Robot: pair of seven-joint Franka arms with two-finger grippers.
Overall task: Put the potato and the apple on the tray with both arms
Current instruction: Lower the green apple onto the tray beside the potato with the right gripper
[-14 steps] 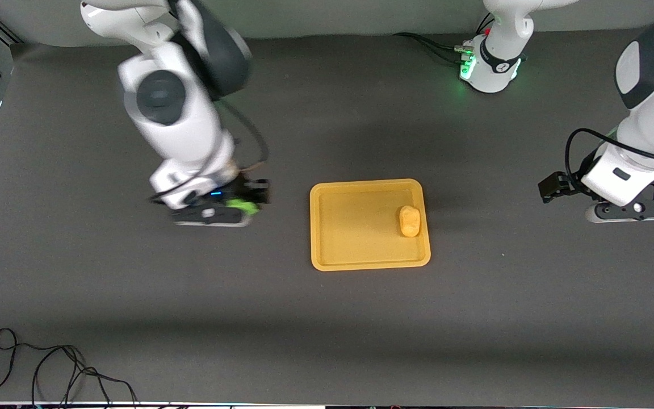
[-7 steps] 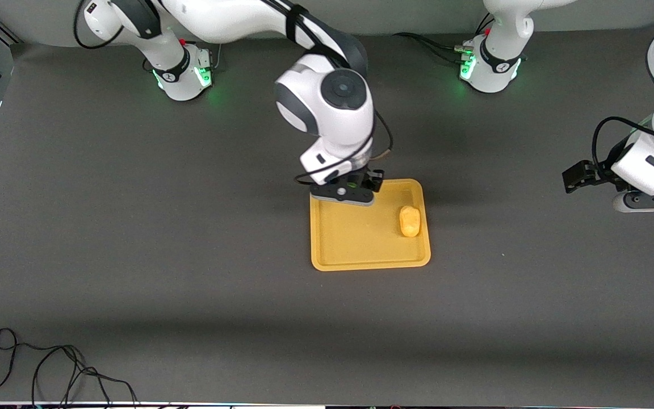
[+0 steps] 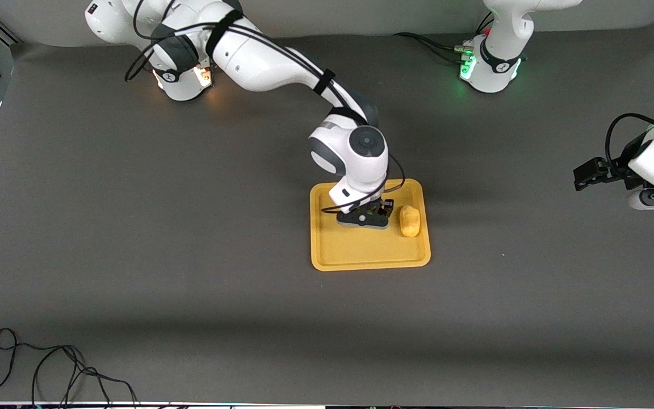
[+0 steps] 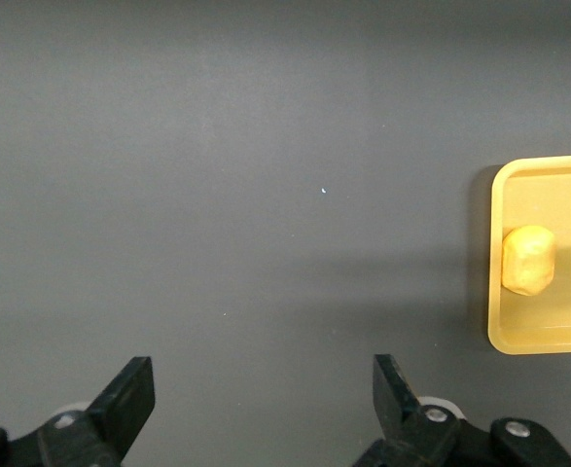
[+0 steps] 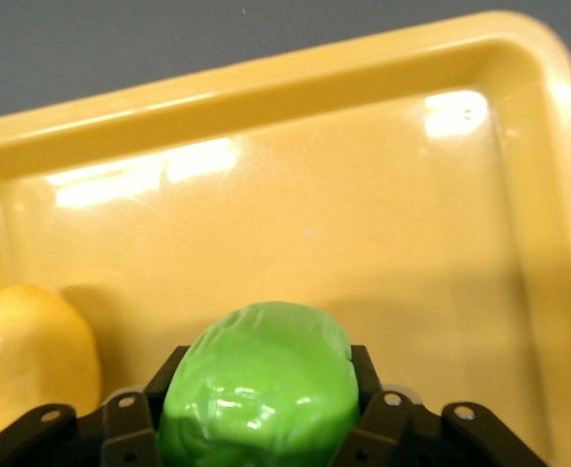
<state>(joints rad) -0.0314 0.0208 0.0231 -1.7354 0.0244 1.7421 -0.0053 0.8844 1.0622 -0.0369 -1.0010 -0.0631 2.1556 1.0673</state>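
Observation:
The yellow-orange tray (image 3: 361, 255) lies mid-table. The potato (image 3: 410, 221) rests in it at the end toward the left arm, also in the left wrist view (image 4: 528, 259) and the right wrist view (image 5: 27, 350). My right gripper (image 3: 365, 218) is low over the tray, beside the potato, shut on the green apple (image 5: 258, 387); the apple is hidden under the hand in the front view. The tray fills the right wrist view (image 5: 295, 195). My left gripper (image 3: 653, 199) is open and empty over bare table at the left arm's end; its own view (image 4: 263, 399) shows the tray's end (image 4: 543, 336).
Black cables (image 3: 54, 369) lie at the table's near corner toward the right arm's end. The arm bases (image 3: 489, 65) stand along the table edge farthest from the front camera.
My right arm has swung with the apple from the table at the right arm's end to over the tray and come down beside the potato. The left gripper drifted away from the tray.

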